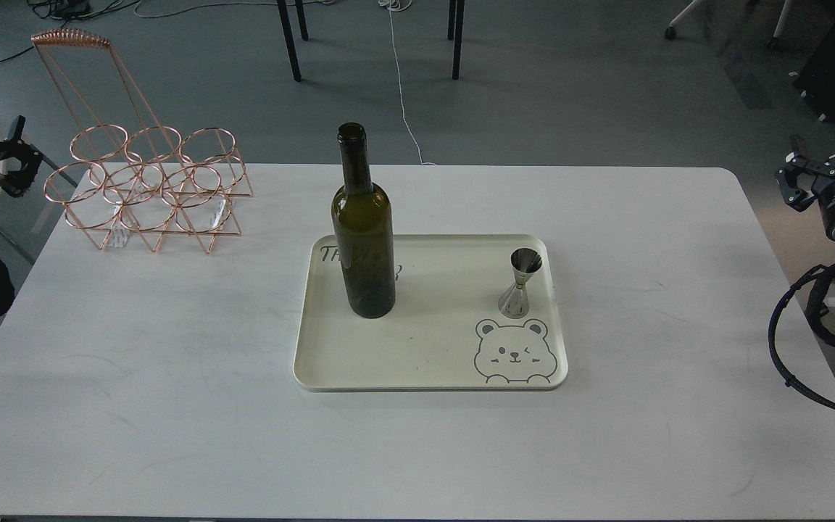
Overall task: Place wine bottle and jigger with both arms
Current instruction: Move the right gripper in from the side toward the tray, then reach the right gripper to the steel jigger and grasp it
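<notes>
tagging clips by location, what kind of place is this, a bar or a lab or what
Most likely a lab or office test space, not a bar: grey carpet with loose cables, chair castors behind, and a plain white table staged with a tray, wine bottle and copper wire rack.

Pretty even, cool overhead light, nothing blown out. Tabletop point(171, 406) looks flat white, soft faint shadows only. Wine bottle point(364, 232) glass shows mild sheen. Everything's sharp, no noticeable blur or warping at the edges.

Wine bottle point(363, 239) and jigger point(520, 283) upright on tray point(417, 362).
</notes>
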Robot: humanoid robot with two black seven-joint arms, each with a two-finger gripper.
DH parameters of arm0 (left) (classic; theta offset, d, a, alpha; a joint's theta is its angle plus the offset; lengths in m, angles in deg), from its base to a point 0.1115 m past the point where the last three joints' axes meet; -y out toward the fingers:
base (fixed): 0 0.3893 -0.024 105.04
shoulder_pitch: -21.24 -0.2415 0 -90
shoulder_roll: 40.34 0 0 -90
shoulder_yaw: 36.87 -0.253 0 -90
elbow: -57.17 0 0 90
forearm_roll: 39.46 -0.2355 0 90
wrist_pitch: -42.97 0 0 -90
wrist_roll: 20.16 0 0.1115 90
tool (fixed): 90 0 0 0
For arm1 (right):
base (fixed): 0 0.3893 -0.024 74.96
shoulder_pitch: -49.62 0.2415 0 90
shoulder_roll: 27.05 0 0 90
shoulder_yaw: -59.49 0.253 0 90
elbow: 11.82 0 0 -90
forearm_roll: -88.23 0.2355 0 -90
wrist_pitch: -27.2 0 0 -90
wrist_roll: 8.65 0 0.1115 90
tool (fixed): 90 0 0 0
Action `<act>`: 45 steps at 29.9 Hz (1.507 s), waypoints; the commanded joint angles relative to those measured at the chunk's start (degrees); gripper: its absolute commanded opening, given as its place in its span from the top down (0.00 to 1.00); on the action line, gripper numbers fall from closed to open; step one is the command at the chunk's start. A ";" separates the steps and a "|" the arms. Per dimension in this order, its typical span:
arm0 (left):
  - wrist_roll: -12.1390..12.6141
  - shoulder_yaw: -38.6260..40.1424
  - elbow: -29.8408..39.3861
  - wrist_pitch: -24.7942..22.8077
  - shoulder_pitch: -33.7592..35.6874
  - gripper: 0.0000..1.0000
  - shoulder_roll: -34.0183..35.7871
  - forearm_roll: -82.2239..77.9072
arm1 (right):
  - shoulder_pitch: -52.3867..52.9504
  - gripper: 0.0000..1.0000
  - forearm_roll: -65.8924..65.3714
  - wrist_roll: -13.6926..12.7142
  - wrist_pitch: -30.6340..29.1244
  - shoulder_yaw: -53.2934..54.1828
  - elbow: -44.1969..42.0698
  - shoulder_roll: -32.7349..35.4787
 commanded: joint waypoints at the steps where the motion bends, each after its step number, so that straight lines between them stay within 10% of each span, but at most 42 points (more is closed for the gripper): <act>1: -0.01 0.24 0.02 -0.01 -0.08 0.02 0.03 -0.04 | 0.18 0.01 -0.43 0.19 0.00 -0.21 0.20 0.44; 15: 0.08 -0.29 -0.15 -1.68 -0.78 0.01 -1.46 -0.22 | 1.33 0.02 -14.03 0.94 0.13 -9.96 24.69 14.04; 27: -0.19 0.33 0.20 -1.91 -1.31 0.01 -0.06 -0.13 | -3.59 0.02 -49.52 0.94 24.37 -15.49 57.93 32.60; 45: -0.45 0.50 0.29 -1.91 -1.05 0.01 -0.49 -0.04 | -4.65 0.04 -97.46 0.94 52.42 -31.58 46.80 22.43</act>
